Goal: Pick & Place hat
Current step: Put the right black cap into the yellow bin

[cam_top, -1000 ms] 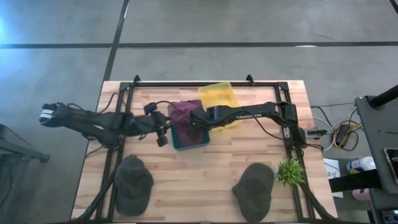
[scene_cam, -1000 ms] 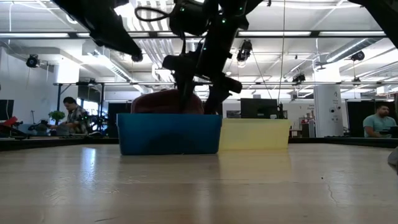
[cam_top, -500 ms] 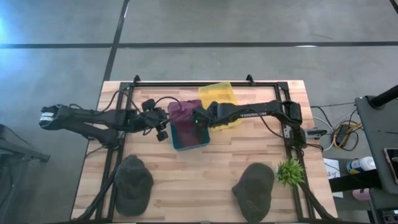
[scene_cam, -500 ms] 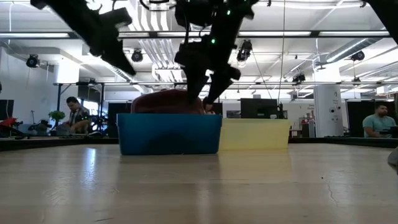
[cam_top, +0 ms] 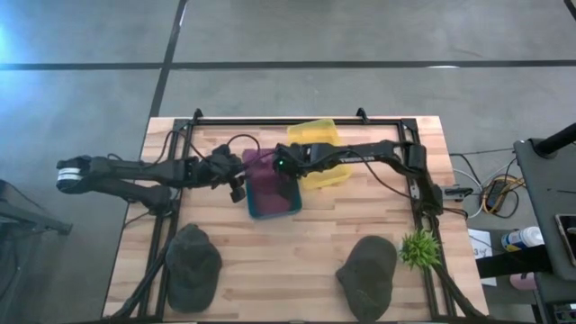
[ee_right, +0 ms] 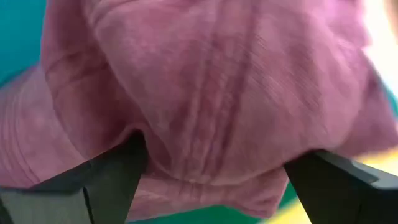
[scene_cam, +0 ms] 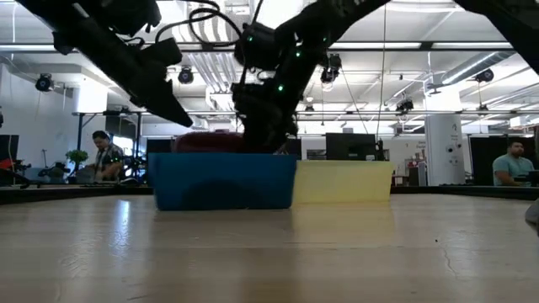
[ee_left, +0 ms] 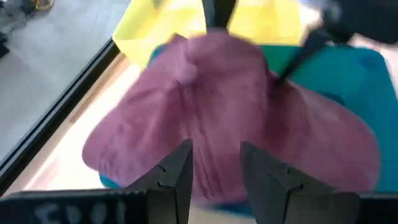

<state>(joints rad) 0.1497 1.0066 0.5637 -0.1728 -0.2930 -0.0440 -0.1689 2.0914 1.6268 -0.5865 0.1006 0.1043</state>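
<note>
The pink hat (cam_top: 266,171) lay in the blue bin (cam_top: 274,205) near the middle of the table (cam_top: 315,243), just beside the yellow bin (cam_top: 317,135), so one hat appeared largely placed. The right gripper (cam_top: 284,173) was down over the hat, its fingers spread wide on either side of the crown and not clamped on it, as its wrist view showed. The left gripper (cam_top: 236,175) hovered at the bin's left edge, fingers parted and empty, pointed at the hat (ee_left: 230,118). Two dark green hats (cam_top: 193,261) (cam_top: 369,270) sat untouched at the near edge, well apart, beside a small plant (cam_top: 418,247), so most of the work probably remained.
</note>
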